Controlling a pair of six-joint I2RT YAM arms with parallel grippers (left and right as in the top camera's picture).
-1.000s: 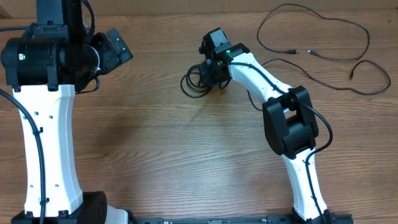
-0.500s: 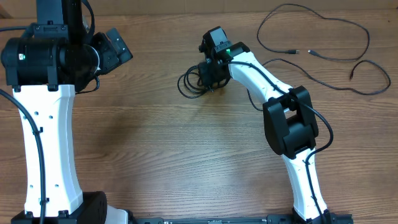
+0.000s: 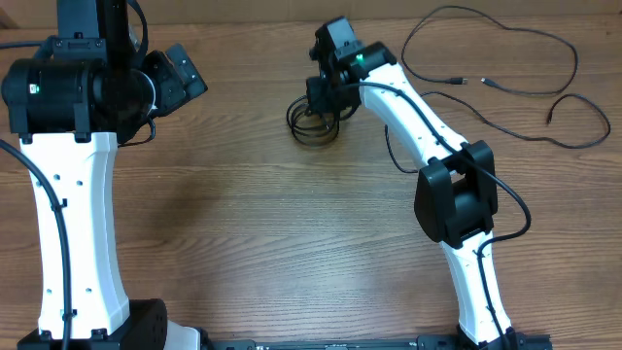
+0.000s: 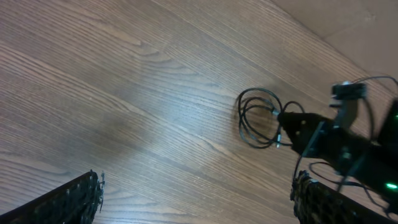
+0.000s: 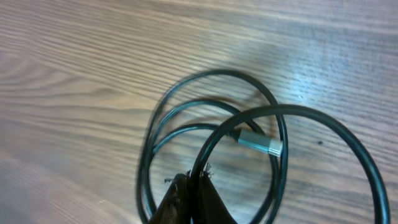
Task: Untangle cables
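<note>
A small coil of black cable point(image 3: 311, 128) hangs just over the table's far middle. My right gripper point(image 3: 322, 101) is shut on one strand of it. In the right wrist view the fingertips point(image 5: 194, 180) pinch a loop of the coil point(image 5: 148, 143), and a silver plug point(image 5: 260, 144) lies across the loops. The left wrist view shows the same coil point(image 4: 240, 118) with the right gripper point(image 4: 285, 127) on it. Two more loose cables point(image 3: 530, 92) lie spread out at the back right. My left gripper point(image 4: 196, 186) stands wide open over bare wood, well left of the coil.
The left arm's black wrist point(image 3: 180, 70) sits at the back left. The right arm's white link point(image 3: 413, 122) stretches from the front right toward the coil. The table's far edge runs just behind the loose cables.
The right gripper has shut on a strand of the coil and risen a little, drawing the coil with it into a tighter bunch. The left arm has stayed still.
</note>
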